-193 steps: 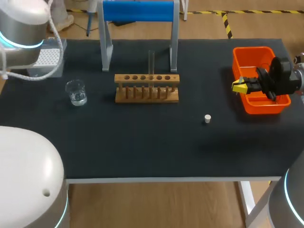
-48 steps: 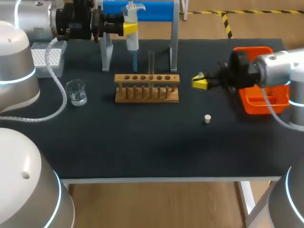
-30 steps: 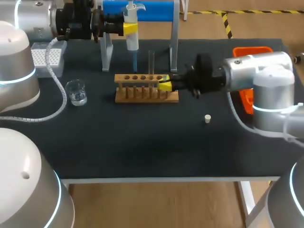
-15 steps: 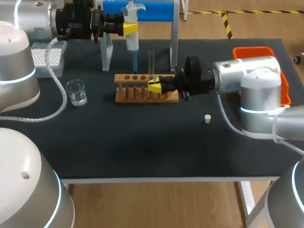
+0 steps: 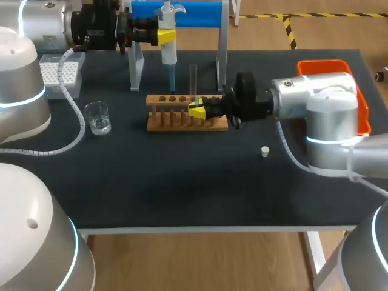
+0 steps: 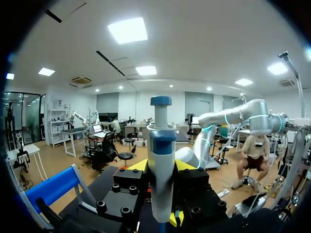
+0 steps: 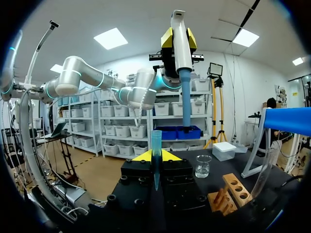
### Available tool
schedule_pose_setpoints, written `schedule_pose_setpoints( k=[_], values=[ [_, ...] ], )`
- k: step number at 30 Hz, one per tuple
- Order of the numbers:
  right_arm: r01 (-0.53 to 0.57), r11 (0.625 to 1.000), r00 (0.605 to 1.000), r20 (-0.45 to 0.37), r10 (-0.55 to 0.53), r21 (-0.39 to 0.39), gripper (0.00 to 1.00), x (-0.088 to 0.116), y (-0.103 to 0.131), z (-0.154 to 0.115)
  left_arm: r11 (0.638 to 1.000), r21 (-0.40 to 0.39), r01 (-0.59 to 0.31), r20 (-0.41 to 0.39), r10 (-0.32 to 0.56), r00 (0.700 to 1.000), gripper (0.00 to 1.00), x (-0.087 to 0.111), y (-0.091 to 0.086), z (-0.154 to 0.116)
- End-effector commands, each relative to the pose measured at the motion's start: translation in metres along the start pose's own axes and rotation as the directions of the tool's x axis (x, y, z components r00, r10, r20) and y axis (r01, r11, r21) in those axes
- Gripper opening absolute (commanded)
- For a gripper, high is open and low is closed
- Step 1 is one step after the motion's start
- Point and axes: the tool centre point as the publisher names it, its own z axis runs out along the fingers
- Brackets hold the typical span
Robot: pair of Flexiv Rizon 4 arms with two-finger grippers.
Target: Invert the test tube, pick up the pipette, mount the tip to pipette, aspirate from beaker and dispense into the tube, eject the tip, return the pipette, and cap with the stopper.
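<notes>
From above, the left pincer [image 5: 165, 36] grips the pipette [image 5: 168, 51] by the blue stand [image 5: 176, 13]; the right pincer [image 5: 196, 110] is at the rack [image 5: 176, 121]. Left wrist: fingers closed on the pipette [image 6: 161, 160]. Right wrist: fingers closed on a blue tip [image 7: 156, 158], near the pipette's [image 7: 181, 53] lower end, not touching. Mounting seems in hand; next, align and press them together.

Beaker [image 5: 97, 117] left of rack [image 5: 187, 112], stopper [image 5: 265, 151] right

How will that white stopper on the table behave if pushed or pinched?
The stopper looks tiny and seems to stand alone on end, so it is probably very light and likely to skid. If tipped, its round shape would probably let it roll. Material unclear.
</notes>
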Motion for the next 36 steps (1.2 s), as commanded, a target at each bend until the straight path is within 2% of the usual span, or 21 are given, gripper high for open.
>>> schedule_pose_setpoints(
  k=[1,22,36],
  values=[
    [0.001,1.000,1.000,0.000,-0.001,-0.001,0.00,-0.001,-0.001,0.000,1.000,0.000,-0.001,0.001,0.001,1.000,0.00,0.001,0.000,0.000],
    [0.056,0.998,0.998,0.010,-0.056,0.035,0.00,-0.032,-0.014,0.025,1.000,0.000,-0.001,0.001,0.001,1.000,0.00,0.001,0.000,0.000],
    [0.060,0.998,0.998,0.028,-0.061,0.020,0.00,-0.035,-0.020,0.038,1.000,0.000,-0.001,0.001,0.001,1.000,0.00,0.001,0.000,0.000]
  ],
)
